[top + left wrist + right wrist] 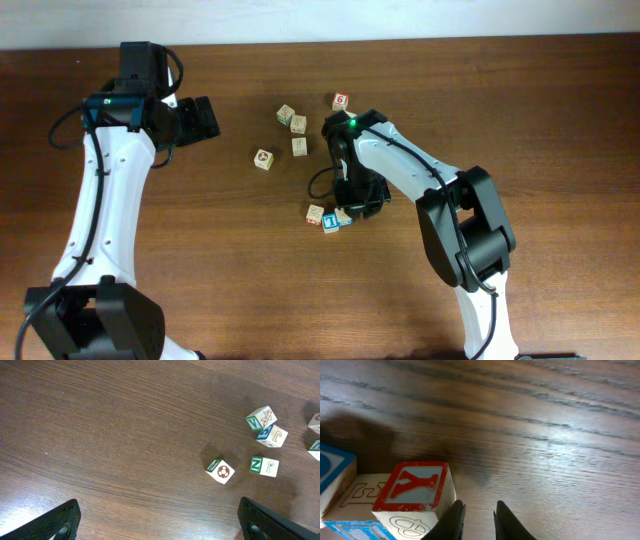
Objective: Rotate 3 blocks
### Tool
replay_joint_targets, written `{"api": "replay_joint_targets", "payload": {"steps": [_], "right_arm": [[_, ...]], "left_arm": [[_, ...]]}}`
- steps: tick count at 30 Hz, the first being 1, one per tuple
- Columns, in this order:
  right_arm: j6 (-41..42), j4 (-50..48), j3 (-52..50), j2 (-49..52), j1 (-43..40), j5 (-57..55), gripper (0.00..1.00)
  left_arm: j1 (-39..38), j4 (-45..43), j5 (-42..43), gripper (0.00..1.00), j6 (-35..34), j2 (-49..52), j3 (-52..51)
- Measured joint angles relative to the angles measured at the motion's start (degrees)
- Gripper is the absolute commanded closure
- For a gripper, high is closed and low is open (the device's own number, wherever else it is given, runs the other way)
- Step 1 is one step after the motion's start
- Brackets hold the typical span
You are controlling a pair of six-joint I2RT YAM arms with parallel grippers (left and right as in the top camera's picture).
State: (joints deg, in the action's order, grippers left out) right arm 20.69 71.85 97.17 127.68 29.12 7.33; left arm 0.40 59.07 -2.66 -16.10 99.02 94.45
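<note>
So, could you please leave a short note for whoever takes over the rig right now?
Left gripper: open, empty, parked far from the blocks.
Right gripper: low over the table, jaws nearly together, nothing between them.
Blocks: the blue-and-white block and a pale block sit in a tight cluster with the red Y cube, just beside the right fingers. The other cubes lie further up.
Done: cannot tell which have been rotated.
Left: check, then rotate the rest.

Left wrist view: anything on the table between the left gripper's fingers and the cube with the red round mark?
Nothing: in the left wrist view only bare wood lies between the left gripper and the red-marked cube.
</note>
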Motion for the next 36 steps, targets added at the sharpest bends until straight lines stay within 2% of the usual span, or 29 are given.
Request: {"api": "replay_joint_targets", "payload": {"steps": [4,8,10,12,15,17,22,28,32,35,36], "right_arm": [[0.5,1.4,0.8,0.0,0.3,0.7,0.74],[0.5,6.2,7.4,-1.2,0.1,-0.6,0.74],[0.5,9.1,7.8,-3.1,0.5,-0.5,0.75],[0.5,9.8,7.8,-4.2,2.6,-0.2,0.82],[2.4,5.9,4.0,-4.5,10.2,0.5,0.91],[4.3,3.0,1.1,-4.5,12.3,0.3,0.94],[8.2,-6.4,-5.6,-4.5,12.7,-2.1,0.96],[9.1,-12.6,-7.4,-4.5,12.7,-2.5,0.96],[9.1,-13.6,-7.4,-4.5,12.7,-3.4,0.96],[8.9,-7.8,-5.5,-5.1,11.8,-3.4,0.95],[8.5,-4.9,-3.7,-8.0,9.9,-3.4,0.95]], "left_arm": [[0.0,0.0,0.0,0.01,0.0,0.0,0.0],[0.0,0.0,0.0,0.01,0.0,0.0,0.0],[0.0,0.0,0.0,0.01,0.0,0.0,0.0],[0.0,0.0,0.0,0.01,0.0,0.0,0.0],[0.0,0.0,0.0,0.01,0.0,0.0,0.0],[0.0,0.0,0.0,0.01,0.0,0.0,0.0],[0.0,0.0,0.0,0.01,0.0,0.0,0.0],[0.0,0.0,0.0,0.01,0.0,0.0,0.0],[0.0,0.0,0.0,0.01,0.0,0.0,0.0],[0.0,0.0,0.0,0.01,0.0,0.0,0.0],[0.0,0.0,0.0,0.01,0.0,0.0,0.0]]}}
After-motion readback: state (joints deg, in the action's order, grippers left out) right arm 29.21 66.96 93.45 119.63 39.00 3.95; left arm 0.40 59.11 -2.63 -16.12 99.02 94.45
